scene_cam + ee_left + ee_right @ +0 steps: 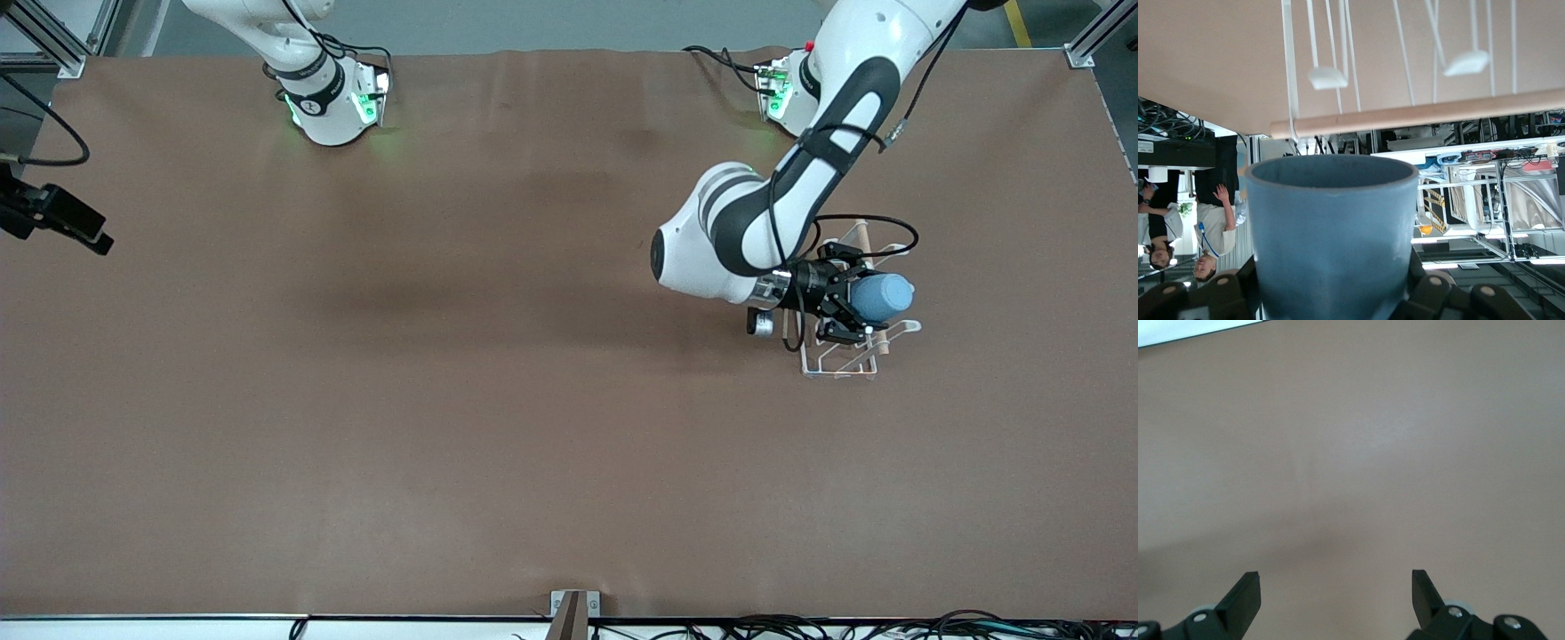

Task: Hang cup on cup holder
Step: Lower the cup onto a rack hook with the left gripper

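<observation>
My left gripper (861, 301) is shut on the light-blue cup (886, 296) and holds it upside down, just above the cup holder (840, 360). The holder is a white wire rack with a light wooden rod (861, 233) on top, toward the left arm's end of the table. In the left wrist view the cup (1331, 227) fills the space between the jaws, its open rim close to the rod (1418, 115) and the wire prongs (1328, 77). My right gripper (1336, 583) is open and empty over bare table.
The brown table (444, 356) spreads wide toward the right arm's end. A black device (58, 218) juts in at that end's edge. Cables lie along the table's near edge (800, 627).
</observation>
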### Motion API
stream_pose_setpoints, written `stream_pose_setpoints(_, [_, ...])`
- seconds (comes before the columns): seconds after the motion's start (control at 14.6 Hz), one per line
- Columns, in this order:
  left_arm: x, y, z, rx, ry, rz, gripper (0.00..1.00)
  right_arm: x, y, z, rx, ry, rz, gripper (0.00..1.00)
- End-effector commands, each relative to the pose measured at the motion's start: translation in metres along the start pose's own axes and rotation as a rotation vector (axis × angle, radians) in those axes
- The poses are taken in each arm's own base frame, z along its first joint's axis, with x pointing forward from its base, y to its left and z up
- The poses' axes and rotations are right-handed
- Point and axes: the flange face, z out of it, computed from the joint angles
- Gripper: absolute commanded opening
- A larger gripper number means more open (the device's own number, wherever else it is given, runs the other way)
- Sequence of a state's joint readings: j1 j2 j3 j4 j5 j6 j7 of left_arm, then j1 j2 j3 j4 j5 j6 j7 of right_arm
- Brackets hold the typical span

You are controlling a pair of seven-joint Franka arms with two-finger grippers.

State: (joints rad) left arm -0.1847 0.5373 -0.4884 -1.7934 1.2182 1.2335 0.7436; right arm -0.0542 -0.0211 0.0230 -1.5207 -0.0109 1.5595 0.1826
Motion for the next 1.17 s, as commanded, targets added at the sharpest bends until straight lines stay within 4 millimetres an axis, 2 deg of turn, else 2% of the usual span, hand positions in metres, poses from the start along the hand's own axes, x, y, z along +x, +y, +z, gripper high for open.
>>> stream_pose_setpoints(0.0, [0.017, -0.005, 0.01, 0.016, -0.046, -0.031, 0.0, 0.003, 0.0, 0.001, 0.029, -0.005, 0.004, 1.0])
stream_pose_setpoints(0.14, [0.035, -0.005, 0.017, 0.011, -0.055, -0.048, 0.0, 0.003, 0.002, 0.003, 0.015, -0.014, -0.007, 1.0])
stream_pose_setpoints(0.55, [0.069, -0.002, 0.021, 0.017, -0.067, -0.062, 0.0, 0.002, 0.005, 0.003, -0.051, -0.01, -0.024, 1.0])
stream_pose_setpoints(0.75, [0.083, -0.002, 0.026, 0.027, -0.08, -0.072, 0.01, -0.004, 0.005, 0.007, -0.052, -0.067, -0.098, 1.0])
stream_pose_setpoints(1.03, [0.1, 0.001, 0.031, 0.02, -0.09, -0.081, 0.03, -0.002, 0.01, 0.004, -0.045, -0.058, -0.086, 1.0])
stream_pose_setpoints(1.1, [0.105, 0.003, 0.032, 0.019, -0.094, -0.091, 0.03, -0.002, 0.013, -0.003, -0.045, -0.046, -0.081, 1.0])
